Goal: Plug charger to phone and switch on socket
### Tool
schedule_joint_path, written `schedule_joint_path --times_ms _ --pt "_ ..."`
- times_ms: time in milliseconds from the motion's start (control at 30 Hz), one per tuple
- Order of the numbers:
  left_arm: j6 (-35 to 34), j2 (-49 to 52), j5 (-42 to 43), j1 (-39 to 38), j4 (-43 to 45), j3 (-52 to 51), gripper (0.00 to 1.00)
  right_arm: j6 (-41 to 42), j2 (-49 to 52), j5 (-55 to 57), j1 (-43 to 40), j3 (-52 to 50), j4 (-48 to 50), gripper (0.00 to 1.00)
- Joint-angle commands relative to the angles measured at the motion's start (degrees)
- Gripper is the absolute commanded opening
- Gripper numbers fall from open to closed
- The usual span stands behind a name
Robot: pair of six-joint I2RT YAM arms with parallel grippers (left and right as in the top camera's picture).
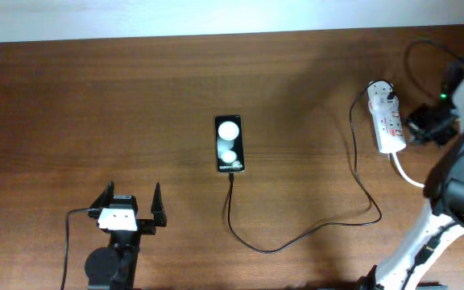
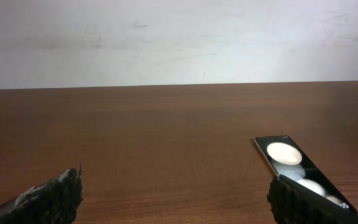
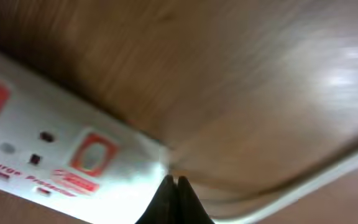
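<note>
A: Brown counter (image 1: 71,105) first: the left end effector (image 1: 133,197) gapes wide and empty, left of the phone (image 1: 229,144), with the charger (image 1: 296,238) lead meeting the phone's near edge.

B: The right end effector (image 3: 174,185), tips pinched together on nothing, sits at the edge of the socket (image 1: 387,121). I'd slide it onto a red switch (image 3: 93,153) and press squarely.

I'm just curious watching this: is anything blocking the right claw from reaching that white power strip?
Nothing visible does. The right gripper, fingers closed, sits right at the edge of the socket.
</note>
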Motion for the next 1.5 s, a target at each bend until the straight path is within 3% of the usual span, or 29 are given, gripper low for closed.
schedule_joint_path --times_ms 0,67,200,333,500,667,733,800,900,1100,1200,1267,1367,1467 --pt "0.9 -0.3 1.0 0.1 -0.4 -0.1 0.99 1.5 -14.4 -3.3 -3.0 -0.1 -0.2 0.04" --pt "0.9 -0.3 1.0 0.1 -0.4 -0.1 0.99 -3.9 -25.6 -15.7 -1.8 -0.1 2.4 0.04" --pt "0.9 -0.3 1.0 0.1 -0.4 -0.1 0.99 -4.8 -42.6 -16.6 6.6 -0.1 5.9 0.04" --pt "0.9 -0.3 1.0 0.1 -0.4 -0.1 0.99 -4.7 -53.1 -18.4 14.2 -0.1 11.8 0.04" --pt "0.9 -0.3 1.0 0.1 -0.4 -0.1 0.99 -4.7 -59.2 -20.7 23.1 -0.1 29.4 0.06" --pt "0.9 -0.3 1.0 0.1 -0.4 -0.1 0.99 -4.7 -59.2 -20.5 25.4 -0.2 31.8 0.73" --pt "0.9 -0.3 1.0 0.1 -0.4 -0.1 0.99 -4.8 -59.2 -19.5 25.4 -0.2 33.6 0.91" --pt "0.9 -0.3 1.0 0.1 -0.4 -0.1 0.99 -4.8 -59.7 -15.1 25.4 -0.2 30.6 1.00" --pt "0.9 -0.3 1.0 0.1 -0.4 -0.1 0.99 -4.8 -65.6 -13.3 25.4 -5.7 27.5 0.99" --pt "0.9 -0.3 1.0 0.1 -0.4 -0.1 0.99 -4.7 -85.5 -13.2 25.4 -34.7 41.8 0.99" --pt "0.9 -0.3 1.0 0.1 -0.4 -0.1 0.99 -4.7 -93.6 -13.1 25.2 -42.5 45.3 0.99" --pt "0.9 -0.3 1.0 0.1 -0.4 -0.1 0.99 -4.5 -98.0 -13.5 23.2 -43.8 45.1 0.99" --pt "0.9 -0.3 1.0 0.1 -0.4 -0.1 0.99 -4.5 -101.7 -22.4 15.8 -43.8 44.8 0.99" --pt "0.9 -0.3 1.0 0.1 -0.4 -0.1 0.99 -4.5 -101.6 -22.4 14.8 -43.8 45.0 0.99"
